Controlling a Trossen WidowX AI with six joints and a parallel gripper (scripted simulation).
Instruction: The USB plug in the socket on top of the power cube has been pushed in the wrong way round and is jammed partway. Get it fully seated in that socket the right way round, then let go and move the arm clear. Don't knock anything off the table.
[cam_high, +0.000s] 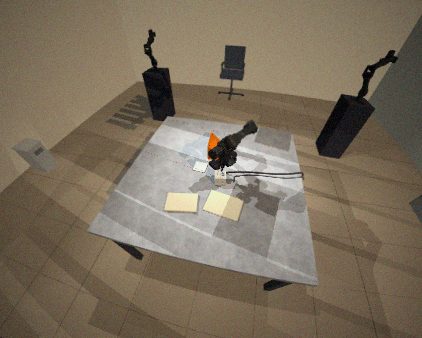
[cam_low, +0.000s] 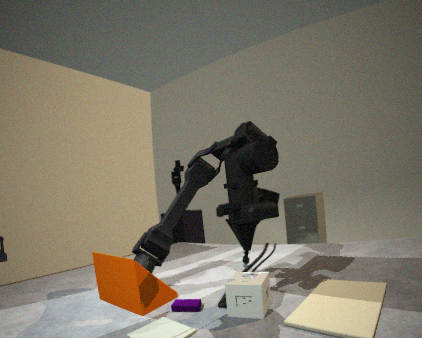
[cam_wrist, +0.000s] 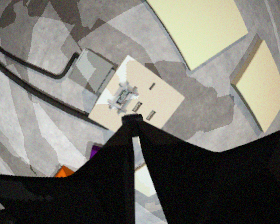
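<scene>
Below the jaws, with a clear gap of air between, stands the white power cube (cam_low: 247, 295) on the grey table (cam_high: 280, 240). The gripper (cam_low: 245, 256) points straight down. Its fingers are pressed almost together and hold nothing. The plug is too small to tell which way it is turned. In the wrist view the cube's top face (cam_wrist: 139, 97) lies just ahead of the fingertips, with its socket area and small slots visible. A dark cable (cam_high: 270, 174) runs away from the cube to one side of the jaws. An orange wedge (cam_low: 127, 282) and a small purple block (cam_low: 186, 304) lie on the other side, near the arm's base. Two pale yellow pads (cam_high: 223, 205) lie farther out, beyond the cube.
</scene>
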